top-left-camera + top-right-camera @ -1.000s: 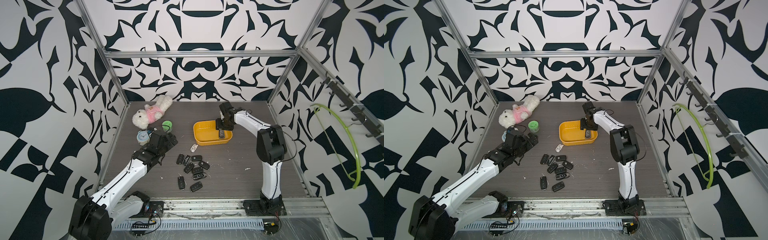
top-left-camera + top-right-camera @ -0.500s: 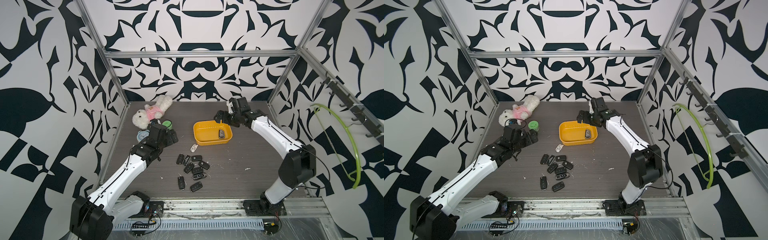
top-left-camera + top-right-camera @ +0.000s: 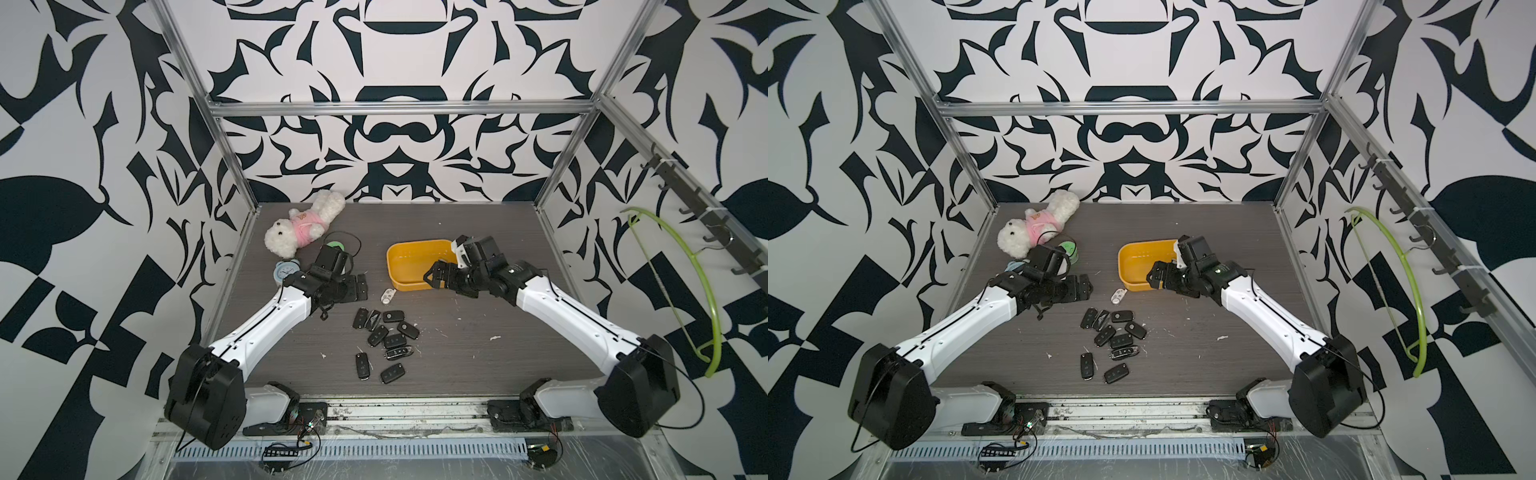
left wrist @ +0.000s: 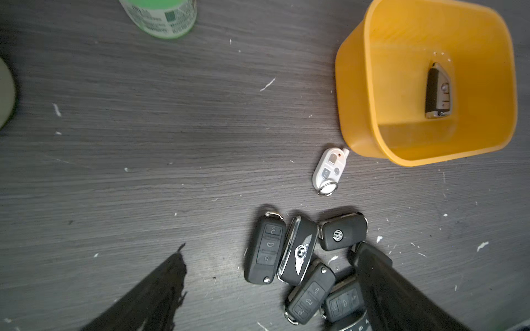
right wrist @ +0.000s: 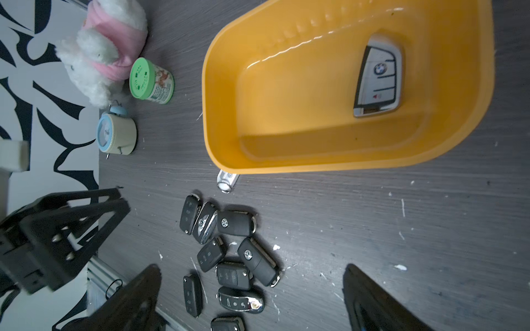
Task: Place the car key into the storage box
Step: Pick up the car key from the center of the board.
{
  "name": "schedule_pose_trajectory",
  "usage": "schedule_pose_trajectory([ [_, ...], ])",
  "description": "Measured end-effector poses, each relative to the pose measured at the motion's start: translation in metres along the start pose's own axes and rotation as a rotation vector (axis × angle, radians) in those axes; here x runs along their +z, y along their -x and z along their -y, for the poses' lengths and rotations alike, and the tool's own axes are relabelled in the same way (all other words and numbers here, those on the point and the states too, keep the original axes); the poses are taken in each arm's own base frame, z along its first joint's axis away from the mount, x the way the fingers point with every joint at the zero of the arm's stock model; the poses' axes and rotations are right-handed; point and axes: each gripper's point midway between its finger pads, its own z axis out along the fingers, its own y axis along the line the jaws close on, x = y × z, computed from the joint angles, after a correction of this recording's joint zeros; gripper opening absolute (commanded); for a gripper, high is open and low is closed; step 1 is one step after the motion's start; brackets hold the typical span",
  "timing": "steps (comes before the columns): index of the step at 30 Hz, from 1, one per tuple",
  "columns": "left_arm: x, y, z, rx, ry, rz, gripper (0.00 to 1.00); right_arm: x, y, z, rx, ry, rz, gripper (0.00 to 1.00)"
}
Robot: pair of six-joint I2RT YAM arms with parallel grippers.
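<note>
Tabletop (image 3: 478,365) of dark woodgrain, walls (image 3: 399,62) patterned black-and-white; left tool (image 3: 360,287) and right tool (image 3: 430,277) both spread wide.

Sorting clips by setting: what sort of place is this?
Probably a robot data-collection cell: patterned walls on an aluminium frame, two tabletop arms, car keys staged beside a storage box.

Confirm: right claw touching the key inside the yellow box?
Apart. Right wrist view: the open right claw sits outside the storage box; the car key lies on its floor, clear gap.
</note>
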Motion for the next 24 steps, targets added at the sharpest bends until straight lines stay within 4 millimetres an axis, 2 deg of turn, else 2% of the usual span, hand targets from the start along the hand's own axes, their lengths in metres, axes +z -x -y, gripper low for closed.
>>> schedule_pose_trajectory([
  [2, 0.011, -0.008, -0.002, -0.006, 0.013, -0.043, 0.87, -0.001, -0.006, -0.004, 0.001, 0.006, -0.006, 1.0],
  [7, 0.031, -0.023, 0.002, 0.02, 0.065, -0.126, 0.86, 0.003, -0.01, -0.006, 0.005, 0.0, -0.009, 1.0],
  [13, 0.049, -0.028, 0.007, 0.054, 0.146, -0.167, 0.87, 0.009, -0.011, -0.002, 0.014, -0.024, -0.012, 1.0],
  [24, 0.074, -0.041, -0.014, 0.047, 0.27, -0.237, 0.88, 0.009, -0.008, 0.001, 0.012, -0.045, 0.004, 1.0],
])
